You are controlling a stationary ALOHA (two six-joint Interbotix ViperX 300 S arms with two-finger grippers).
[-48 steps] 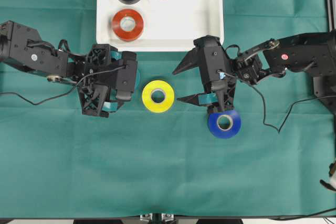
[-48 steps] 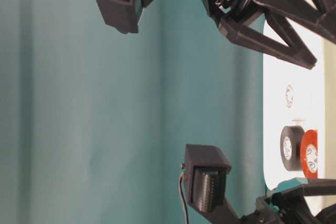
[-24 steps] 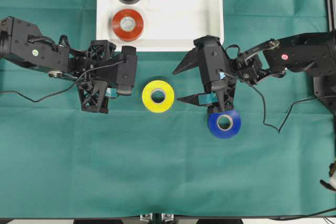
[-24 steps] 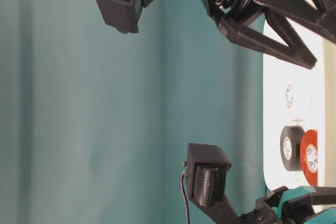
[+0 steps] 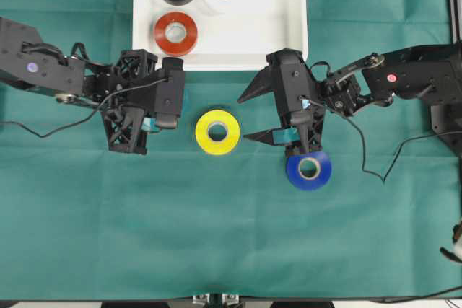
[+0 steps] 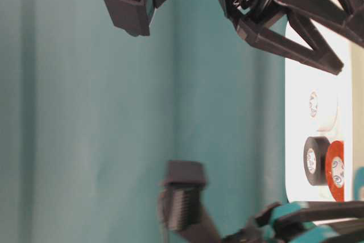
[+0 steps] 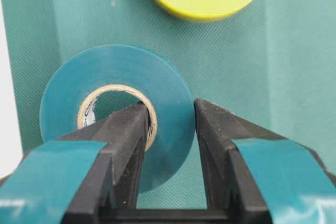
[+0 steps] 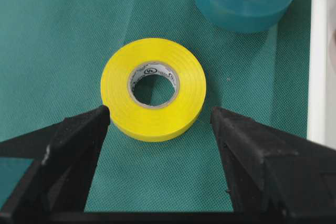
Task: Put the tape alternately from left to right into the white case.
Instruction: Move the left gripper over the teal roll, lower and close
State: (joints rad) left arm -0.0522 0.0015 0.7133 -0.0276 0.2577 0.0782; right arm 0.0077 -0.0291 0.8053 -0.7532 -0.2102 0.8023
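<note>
Left end effector (image 7: 168, 124) pinches the teal roll (image 7: 113, 103) through its wall, one finger inside the core; the roll is lifted off the bench (image 5: 216, 236), tilted, beside the case (image 5: 289, 41). Right end effector (image 8: 160, 124) is spread open near the yellow roll (image 8: 153, 88).

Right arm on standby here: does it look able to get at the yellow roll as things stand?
Probably yes. The right gripper stands open with the yellow roll lying flat between and just ahead of its fingers, nothing between them. The teal roll, clamped by the left gripper, sits apart from it.
</note>
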